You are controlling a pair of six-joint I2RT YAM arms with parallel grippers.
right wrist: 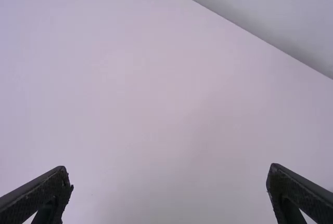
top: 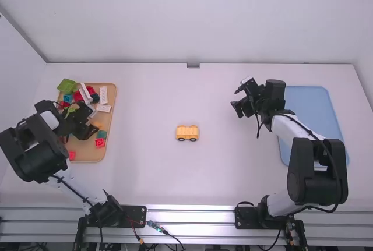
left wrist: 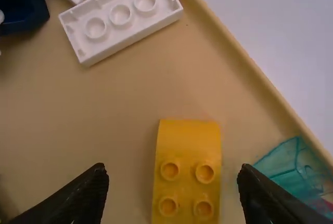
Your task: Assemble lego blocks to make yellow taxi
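Vehicle assembly [top: 187, 131], yellow with black wheels, stands upright near the middle of the counter [top: 151, 175], between your two trays and well apart from both. Your left end effector [top: 89, 128] is over the tan tray [top: 87, 156], near the counter's left edge. It is released, fingers spread. In the left wrist view, you have a yellow curved brick [left wrist: 188, 141] with four studs in sight, lying on the tray floor between a studded white brick [left wrist: 122, 37] and a translucent teal block [left wrist: 286, 167]. The teal block is just beside the tray rim. Your right end effector [top: 235, 98] is likewise released, fingers well apart, above the counter near the blue tray's [top: 315, 111] far-left corner.
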